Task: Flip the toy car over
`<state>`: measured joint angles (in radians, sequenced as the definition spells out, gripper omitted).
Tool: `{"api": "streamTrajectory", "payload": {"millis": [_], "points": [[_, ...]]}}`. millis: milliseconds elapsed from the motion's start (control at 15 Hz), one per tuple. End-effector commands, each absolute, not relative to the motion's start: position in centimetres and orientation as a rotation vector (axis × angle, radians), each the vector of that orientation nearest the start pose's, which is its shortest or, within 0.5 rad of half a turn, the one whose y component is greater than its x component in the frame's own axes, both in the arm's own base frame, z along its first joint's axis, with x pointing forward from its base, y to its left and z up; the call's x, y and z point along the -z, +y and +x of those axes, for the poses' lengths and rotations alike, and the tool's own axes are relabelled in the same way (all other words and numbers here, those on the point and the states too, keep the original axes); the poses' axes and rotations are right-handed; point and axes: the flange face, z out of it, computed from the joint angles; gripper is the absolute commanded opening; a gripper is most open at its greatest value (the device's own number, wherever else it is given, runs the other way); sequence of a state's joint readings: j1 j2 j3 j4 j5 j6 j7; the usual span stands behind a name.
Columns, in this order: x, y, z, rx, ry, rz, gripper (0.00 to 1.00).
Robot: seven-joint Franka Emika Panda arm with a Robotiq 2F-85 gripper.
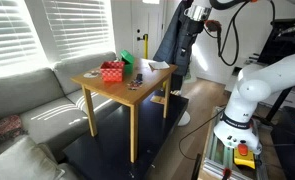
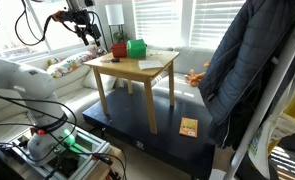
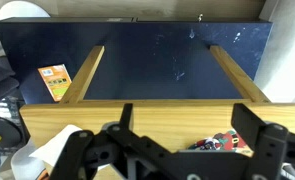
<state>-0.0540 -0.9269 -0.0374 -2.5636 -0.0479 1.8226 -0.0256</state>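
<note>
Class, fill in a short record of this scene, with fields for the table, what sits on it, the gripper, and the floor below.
table: wooden table, standing on a dark mat
on table: red container, green object, white paper, colourful toy
gripper: gripper open, above the table, holding nothing
on mat: orange booklet

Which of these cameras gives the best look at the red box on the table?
An exterior view: there the red box is largest, its front and top clear. In an exterior view the box also appears, but smaller, next to a green object. The wrist view does not show it.
</note>
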Motion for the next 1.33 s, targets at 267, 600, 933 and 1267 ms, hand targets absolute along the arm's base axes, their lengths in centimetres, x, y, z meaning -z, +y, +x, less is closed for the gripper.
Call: {"api": "streamTrajectory", "payload": {"millis": [267,600,933,1267], "points": [[-55.7,-3.3,29.0,0.292,0.073,-3.154,1.0],[-55.7,-3.2,30.3,0.233,0.142,-3.126,1.0],[-53.7,-4.4,37.5,0.002,0.474,-3.109,1.0],[-51.0,-6.1,44.7,-0.223,0.687,-2.986,1.0]]}}
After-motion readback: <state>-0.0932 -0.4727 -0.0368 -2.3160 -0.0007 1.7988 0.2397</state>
